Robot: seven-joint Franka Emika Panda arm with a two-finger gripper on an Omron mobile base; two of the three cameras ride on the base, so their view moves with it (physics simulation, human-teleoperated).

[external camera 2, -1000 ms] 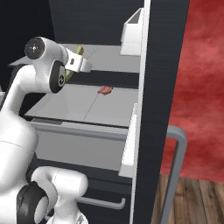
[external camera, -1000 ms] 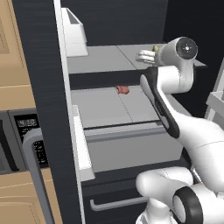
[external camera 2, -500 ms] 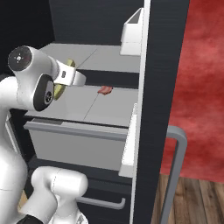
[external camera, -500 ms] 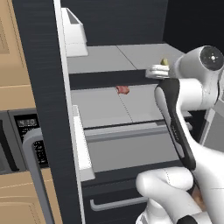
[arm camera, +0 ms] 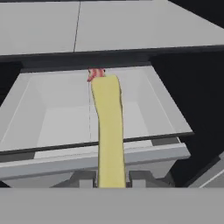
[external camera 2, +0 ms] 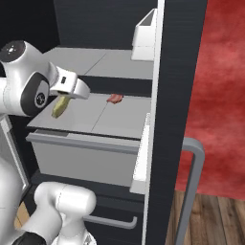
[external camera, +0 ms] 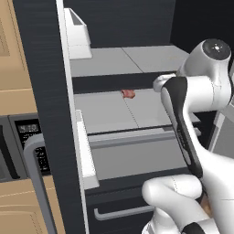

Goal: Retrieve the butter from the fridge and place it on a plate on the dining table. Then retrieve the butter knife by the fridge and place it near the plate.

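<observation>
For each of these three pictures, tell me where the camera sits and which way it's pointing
Left base view: behind-left of the arm, facing the open fridge; white arm at right.
Right base view: behind-right, same fridge; arm at left, gripper shut on the butter.
Hand view: on the hand, along the butter toward the drawer.
Both base views share the small red food item.

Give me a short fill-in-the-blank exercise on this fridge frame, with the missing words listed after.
1. The gripper is shut on the ____.
2. The small red food item lies on a grey ____ inside the fridge.
3. The fridge's door stands ____.
Missing words: butter; shelf; open
</observation>
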